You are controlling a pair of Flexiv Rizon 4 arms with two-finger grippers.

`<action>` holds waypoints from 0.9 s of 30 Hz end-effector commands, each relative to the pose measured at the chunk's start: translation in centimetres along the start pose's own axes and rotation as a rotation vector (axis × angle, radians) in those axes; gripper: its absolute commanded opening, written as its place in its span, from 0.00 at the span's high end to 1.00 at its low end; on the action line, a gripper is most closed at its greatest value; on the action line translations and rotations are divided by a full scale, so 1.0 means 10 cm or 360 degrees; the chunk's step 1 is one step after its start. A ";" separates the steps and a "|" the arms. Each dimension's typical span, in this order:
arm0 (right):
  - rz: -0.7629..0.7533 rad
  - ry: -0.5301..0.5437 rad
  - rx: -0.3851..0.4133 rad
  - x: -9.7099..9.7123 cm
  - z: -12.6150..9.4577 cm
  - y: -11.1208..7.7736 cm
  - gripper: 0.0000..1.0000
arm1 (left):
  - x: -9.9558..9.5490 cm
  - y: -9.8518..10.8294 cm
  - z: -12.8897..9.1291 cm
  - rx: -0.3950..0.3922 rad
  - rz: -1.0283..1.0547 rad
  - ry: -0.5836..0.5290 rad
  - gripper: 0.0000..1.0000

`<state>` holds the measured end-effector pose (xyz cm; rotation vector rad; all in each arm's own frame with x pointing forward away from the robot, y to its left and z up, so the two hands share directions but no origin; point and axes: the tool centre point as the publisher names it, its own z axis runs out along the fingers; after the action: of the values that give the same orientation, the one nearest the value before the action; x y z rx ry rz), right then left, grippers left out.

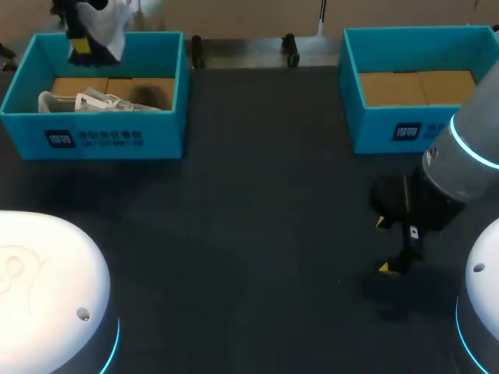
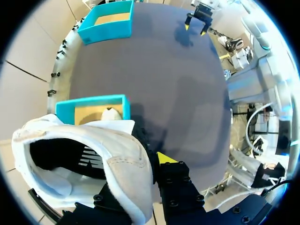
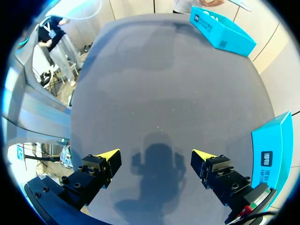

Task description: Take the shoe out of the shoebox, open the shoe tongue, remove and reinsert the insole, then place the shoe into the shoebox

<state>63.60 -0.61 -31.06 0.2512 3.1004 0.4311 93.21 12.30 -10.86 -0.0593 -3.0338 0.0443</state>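
- Two white shoes are in view: the held shoe (image 2: 117, 159) hangs in the left gripper (image 1: 81, 43) at the upper left of the head view, over the back of the left shoebox (image 1: 109, 139). The second shoe (image 1: 86, 101) lies on its side inside that box.
- The left gripper is clamped on the side wall of the held shoe, near the opening. One yellow tip presses the outside, and the other finger is hidden by the shoe. I judge this grip keeps the mouth free for the tongue and the insole.
- The right gripper (image 3: 156, 154) hovers low over the bare table (image 1: 257, 195) at the lower right of the head view, with its fingers wide apart and nothing between them. It seems placed there to receive the shoe for the two-handed work.
- The right shoebox (image 1: 390, 128), at the upper right, shows only its floor.
- The shoe upper looks like soft white leather with stitched seams and a dark lining, so it should bend under pressure. Both boxes are stiff turquoise card with brown cardboard floors. The table cover is dark, matte and flat.
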 end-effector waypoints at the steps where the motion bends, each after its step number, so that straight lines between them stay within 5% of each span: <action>1: -0.0001 -0.0003 -0.0001 0.01 0.01 0.00 0.00 | -0.14 0.18 0.03 0.0026 0.0010 0.0015 1.00; 7: -0.0001 -0.0003 -0.0001 0.01 0.01 0.00 0.00 | -0.38 0.40 0.06 0.0050 0.0011 0.0027 1.00; 22: -0.0001 -0.0003 -0.0001 0.01 0.01 0.00 0.00 | -0.38 0.40 0.06 0.0050 0.0011 0.0027 1.00; 27: -0.0001 -0.0003 -0.0001 0.01 0.01 0.00 0.00 | -0.77 0.41 0.07 0.0051 -0.0025 -0.0015 1.00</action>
<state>63.61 -0.61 -31.06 0.2513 3.1004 0.4312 98.86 15.84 -12.07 -0.0433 -3.0591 0.0994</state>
